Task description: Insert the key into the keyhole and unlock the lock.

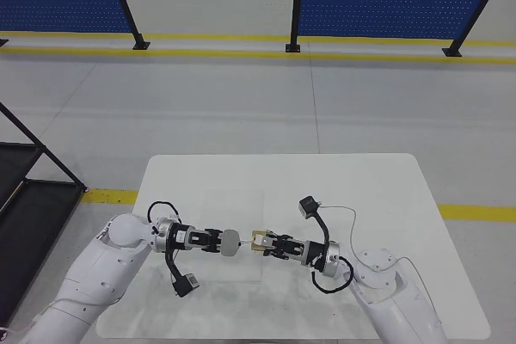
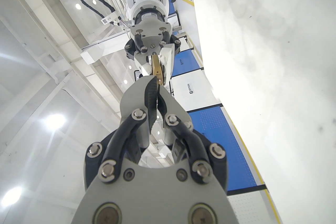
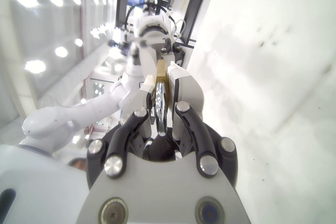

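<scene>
Brassy metal lock (image 3: 158,86) with a glossy chromed shackle (image 3: 160,114), over a smooth matt table (image 1: 370,181).

White table (image 1: 396,189), black metal rack (image 1: 17,198) beside it, blue barrier panels (image 1: 52,15), yellow floor line (image 1: 482,211)

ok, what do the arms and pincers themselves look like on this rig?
The left arm and right arm are glossy white rounded shells with dark wrist sections and looped black cables. The left pincer and right pincer each have a grey base plate, black linkage bars, silver bolts and pale fingers. The left's carry black ribbed pads.
</scene>
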